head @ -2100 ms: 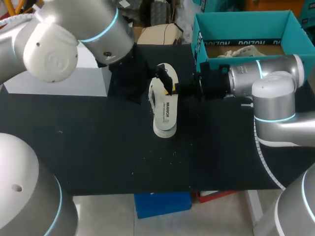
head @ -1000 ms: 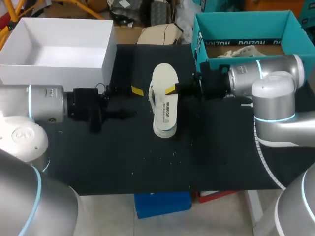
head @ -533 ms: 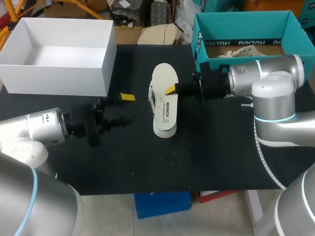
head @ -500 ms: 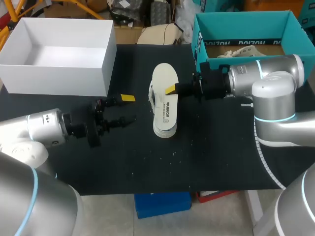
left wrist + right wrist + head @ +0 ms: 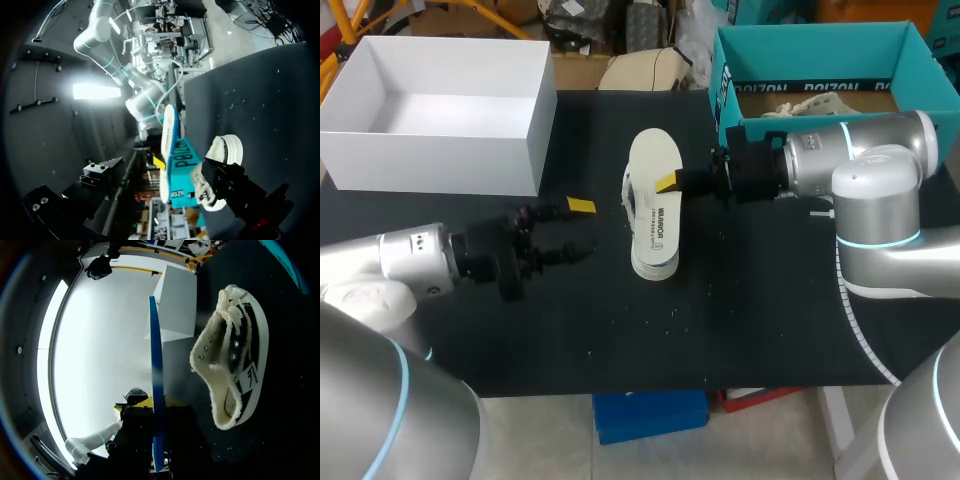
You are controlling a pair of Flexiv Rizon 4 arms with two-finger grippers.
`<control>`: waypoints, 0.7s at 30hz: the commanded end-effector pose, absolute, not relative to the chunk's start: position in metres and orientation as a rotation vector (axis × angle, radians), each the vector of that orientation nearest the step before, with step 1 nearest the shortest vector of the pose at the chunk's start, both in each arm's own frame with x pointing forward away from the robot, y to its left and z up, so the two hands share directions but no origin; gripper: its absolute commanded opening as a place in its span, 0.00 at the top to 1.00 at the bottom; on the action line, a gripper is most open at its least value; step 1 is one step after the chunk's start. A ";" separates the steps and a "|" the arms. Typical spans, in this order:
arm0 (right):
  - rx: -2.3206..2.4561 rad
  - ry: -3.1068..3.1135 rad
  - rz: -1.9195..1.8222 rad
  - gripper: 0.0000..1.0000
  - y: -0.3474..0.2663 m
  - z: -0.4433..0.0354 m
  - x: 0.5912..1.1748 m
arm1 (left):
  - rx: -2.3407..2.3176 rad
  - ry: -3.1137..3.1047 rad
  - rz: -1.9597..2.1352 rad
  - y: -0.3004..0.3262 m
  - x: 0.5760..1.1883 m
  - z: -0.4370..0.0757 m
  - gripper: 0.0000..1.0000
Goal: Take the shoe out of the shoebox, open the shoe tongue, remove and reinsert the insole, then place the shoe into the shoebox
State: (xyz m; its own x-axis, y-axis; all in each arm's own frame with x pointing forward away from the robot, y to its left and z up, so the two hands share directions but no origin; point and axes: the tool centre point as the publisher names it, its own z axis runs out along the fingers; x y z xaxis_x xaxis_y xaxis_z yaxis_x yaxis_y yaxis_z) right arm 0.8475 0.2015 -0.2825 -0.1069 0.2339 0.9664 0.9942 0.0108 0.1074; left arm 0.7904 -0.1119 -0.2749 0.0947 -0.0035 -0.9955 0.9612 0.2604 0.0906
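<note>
The white low-top shoe [image 5: 653, 238] lies on the black table mat, toe toward the back edge. Its insole [image 5: 655, 160] is held flat above the shoe, pinched on its edge by my right gripper [image 5: 669, 182], which is shut on it. In the right wrist view the insole [image 5: 155, 390] shows edge-on as a thin blue strip rising from between the fingers, with the shoe [image 5: 235, 365] beside it. My left gripper [image 5: 585, 227] hangs open to the left of the shoe, apart from it, with nothing in it. The left wrist view looks at the shoe [image 5: 224, 159] and the insole [image 5: 168, 142].
A white open box [image 5: 535, 120] stands at the back left. The teal shoebox [image 5: 725, 70] stands at the back right, behind my right arm, with crumpled paper inside. Bare black mat lies in front of the shoe.
My left arm has pulled back from over the shoe and swung down toward the front left, its gripper staying open. The right gripper has kept still with the insole.
</note>
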 end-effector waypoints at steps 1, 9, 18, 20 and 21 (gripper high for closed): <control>-1.333 -1.463 -1.172 1.00 0.203 -0.283 0.847 | 1.071 1.216 -0.982 -0.122 0.810 -0.287 0.23; -1.333 -1.463 -1.172 1.00 0.203 -0.283 0.847 | 1.122 1.201 -0.990 -0.138 0.827 -0.288 0.19; -1.333 -1.463 -1.172 1.00 0.203 -0.283 0.847 | 1.158 1.181 -1.032 -0.166 0.840 -0.288 0.26; -1.333 -1.463 -1.172 1.00 0.203 -0.283 0.847 | 1.160 1.172 -1.047 -0.173 0.840 -0.289 0.30; -1.333 -1.463 -1.172 1.00 0.203 -0.283 0.847 | 1.159 1.171 -1.050 -0.176 0.841 -0.289 0.39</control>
